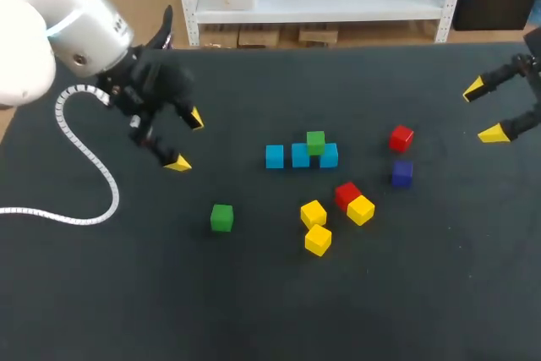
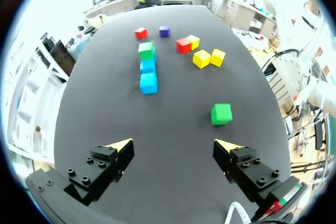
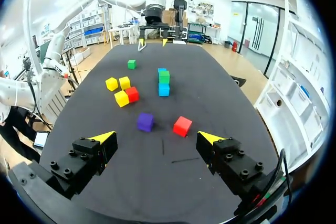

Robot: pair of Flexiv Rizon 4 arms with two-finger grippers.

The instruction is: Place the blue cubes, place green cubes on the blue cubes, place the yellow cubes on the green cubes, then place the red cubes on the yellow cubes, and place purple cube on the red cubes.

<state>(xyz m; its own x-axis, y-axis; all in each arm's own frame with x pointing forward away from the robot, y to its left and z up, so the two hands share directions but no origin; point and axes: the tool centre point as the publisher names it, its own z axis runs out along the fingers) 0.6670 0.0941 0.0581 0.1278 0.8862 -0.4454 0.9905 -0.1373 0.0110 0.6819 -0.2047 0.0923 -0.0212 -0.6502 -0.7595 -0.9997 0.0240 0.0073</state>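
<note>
While both stand wide open and empty, the left gripper hangs over the worktop's left half and the right gripper by its right edge. Three blue cubes line up mid-worktop, one green cube atop them. A second green cube lies alone amid bare worktop; yellow cubes, red cubes and purple cube lie scattered right of centre

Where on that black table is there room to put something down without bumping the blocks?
The widest bare stretch is the near edge of the table, in front of the loose green cube and the yellow cubes. The right side past the purple cube is free too. Mid-table is crowded, from the blue cubes to the red cubes.
</note>
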